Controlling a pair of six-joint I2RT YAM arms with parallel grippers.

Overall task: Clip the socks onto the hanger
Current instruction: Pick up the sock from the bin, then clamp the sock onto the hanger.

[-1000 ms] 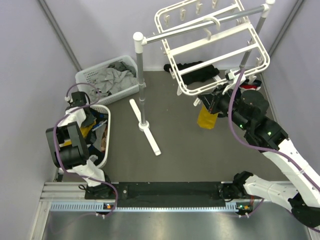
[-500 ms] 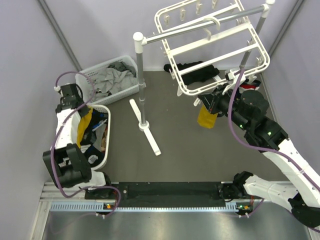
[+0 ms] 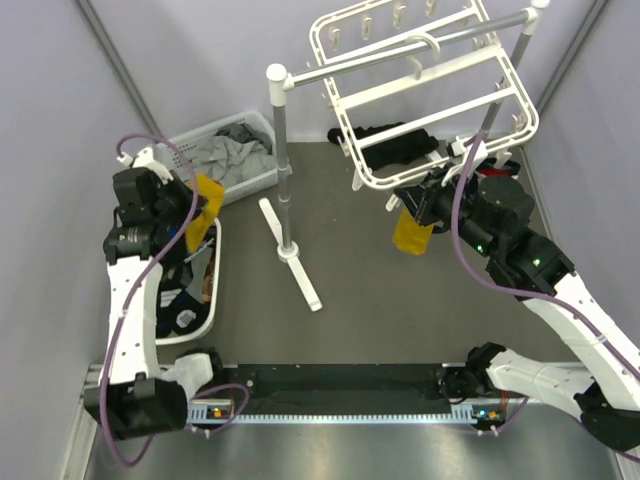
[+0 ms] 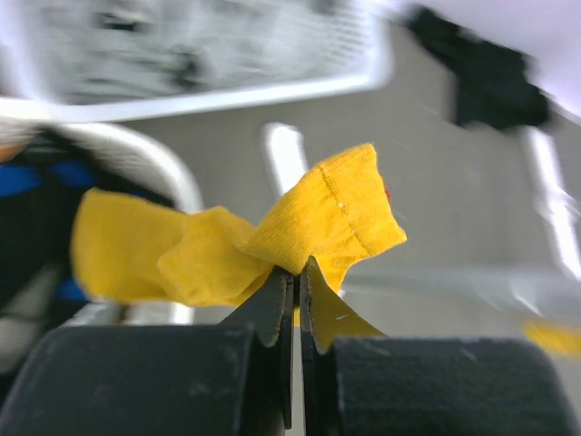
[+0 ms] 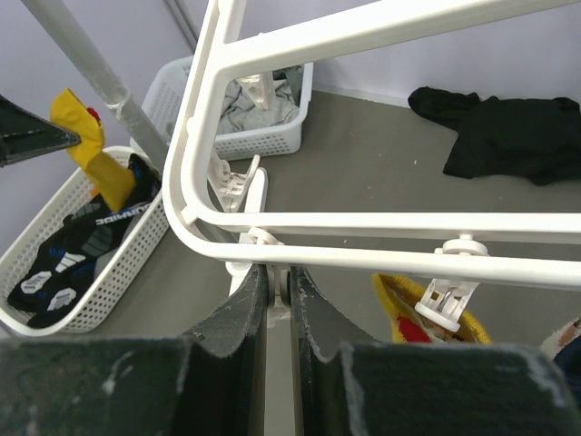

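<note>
Well left of the hanger (image 3: 430,90), seen from above, the left gripper (image 3: 188,212) has lifted a yellow sock (image 3: 206,203) clear of the white mesh basket (image 3: 216,285), ready to carry across. Left wrist: the jaws are clenched on soft, crumpled knit. Right wrist: the right gripper (image 5: 277,277) is closed, apparently on a clip under the hanger's smooth plastic rim, beside a clipped sock (image 5: 404,313).

The grey tabletop (image 3: 370,280) carries two white slotted baskets on its left side: one (image 3: 250,186) at the back near the wall, the other (image 3: 217,270) just in front of it by the left edge. A grey pole rack (image 3: 283,170) stands near the middle on a long white foot (image 3: 300,272). A crumpled black garment (image 3: 395,145) lies at the back right, and a black rail (image 3: 340,380) runs along the near edge.
</note>
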